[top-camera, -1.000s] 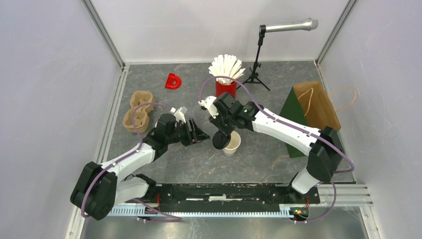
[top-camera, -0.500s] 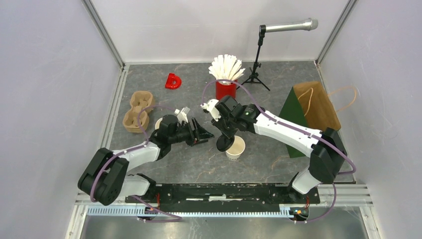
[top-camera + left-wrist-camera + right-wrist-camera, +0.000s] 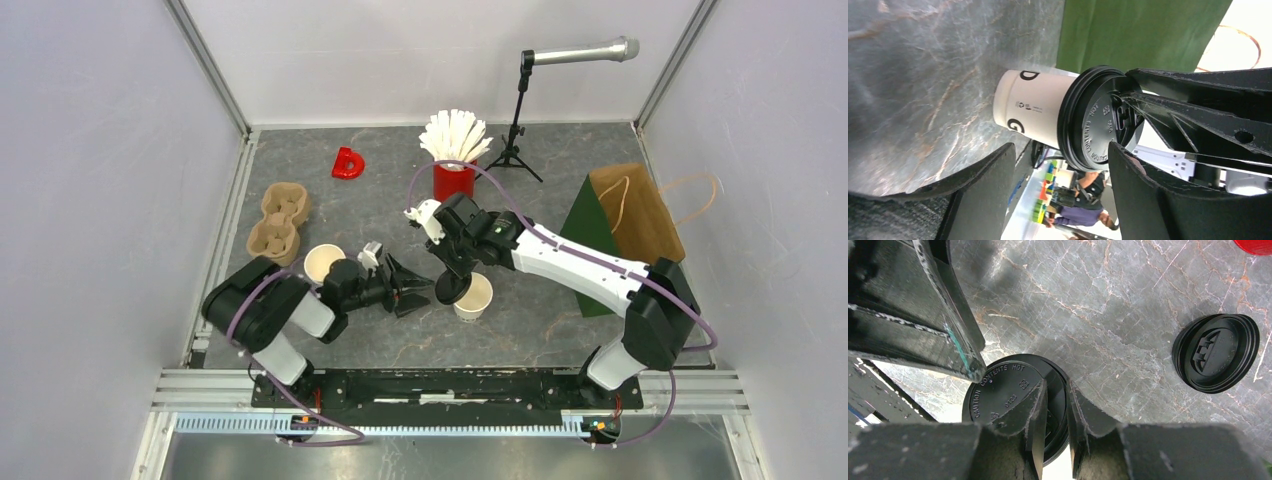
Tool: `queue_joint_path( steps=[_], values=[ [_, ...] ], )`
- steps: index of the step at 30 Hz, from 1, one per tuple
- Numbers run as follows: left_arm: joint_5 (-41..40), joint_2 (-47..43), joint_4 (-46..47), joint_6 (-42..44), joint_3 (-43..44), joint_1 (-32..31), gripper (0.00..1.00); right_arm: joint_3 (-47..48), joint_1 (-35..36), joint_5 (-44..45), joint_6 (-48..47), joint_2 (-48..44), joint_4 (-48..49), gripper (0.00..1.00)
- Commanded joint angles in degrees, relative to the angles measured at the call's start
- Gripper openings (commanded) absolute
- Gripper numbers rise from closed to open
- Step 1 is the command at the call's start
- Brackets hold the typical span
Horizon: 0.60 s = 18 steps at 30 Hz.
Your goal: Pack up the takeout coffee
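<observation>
lid point(image 3: 1095, 125) tilted at cup point(image 3: 1033, 107) rim

carrier point(image 3: 278, 222): left edge of table point(image 3: 520, 340)
first cup point(image 3: 324, 264): just right of carrier
second cup point(image 3: 475, 295): centre, lid point(image 3: 1088, 125) against rim

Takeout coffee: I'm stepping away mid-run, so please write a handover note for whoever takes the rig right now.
Left gripper: open, empty, fingers just short of the right-hand cup without touching it.
Right gripper: shut on a black lid, held tilted at that cup's rim, not seated.
Other cup: upright, uncapped, near the carrier. Second lid lies on the table.
Done: nothing capped or packed.
Left: seat this lid, cap the other cup, pack both.
</observation>
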Motion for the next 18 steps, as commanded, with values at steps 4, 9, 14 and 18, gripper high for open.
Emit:
queue_joint_path(
  steps=[4, 9, 14, 18],
  values=[
    [-1.9, 13.9, 26.8, -12.5, 2.0, -4.5, 0.74, -1.1, 0.0, 0.2, 0.5, -2.3, 1.9, 0.25],
    [-4.0, 12.0, 26.8, -11.9, 2.5, -5.3, 0.72, -1.1, 0.0, 0.1, 0.6, -2.4, 1.9, 0.25],
    [-4.1, 12.7, 26.8, -12.8, 3.2, -5.8, 0.66, -1.3, -0.2, 0.0, 0.4, -2.5, 2.1, 0.25],
    [-4.5, 13.5, 26.8, -12.4, 3.1, -6.1, 0.55, -1.3, -0.4, -0.2, 0.5, -2.7, 2.3, 0.25]
  ],
)
